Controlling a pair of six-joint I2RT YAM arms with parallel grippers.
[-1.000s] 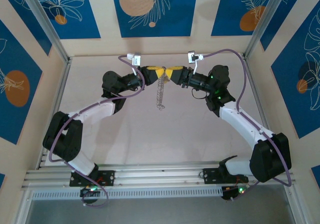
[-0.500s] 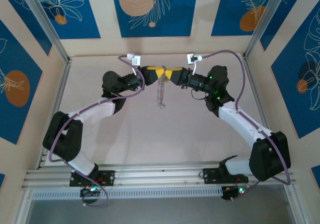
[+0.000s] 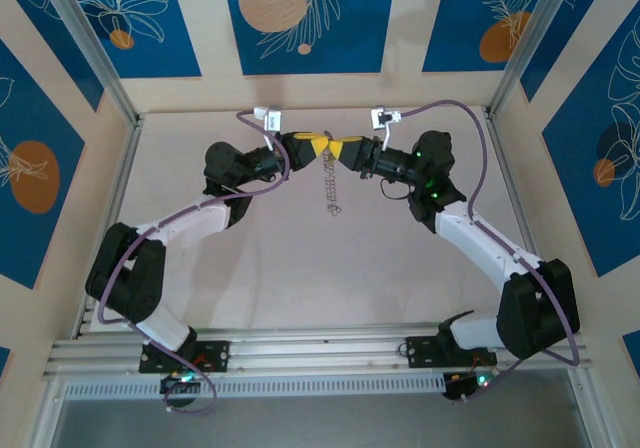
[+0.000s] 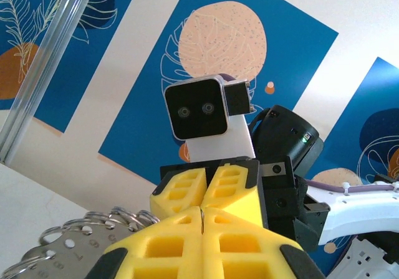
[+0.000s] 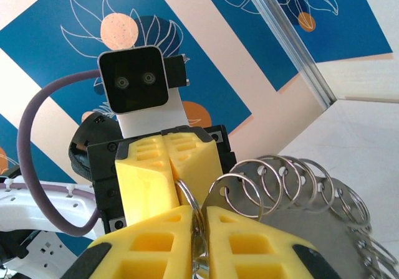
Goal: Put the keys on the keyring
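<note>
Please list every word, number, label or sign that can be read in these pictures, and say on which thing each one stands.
Readable texts: none.
Small stamped marks near the rim of the keyring, in the left wrist view: too small and blurred to read.
Blue wall panels: leaf and circle drawings, no words or numbers.

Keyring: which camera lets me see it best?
The right wrist view. There the keyring is close and sharp, its silvery loops fanned out, its hoop pinched in the right hand. The left wrist view catches a few loops in the bottom corner. From the top view it looks like a little hanging chain.
</note>
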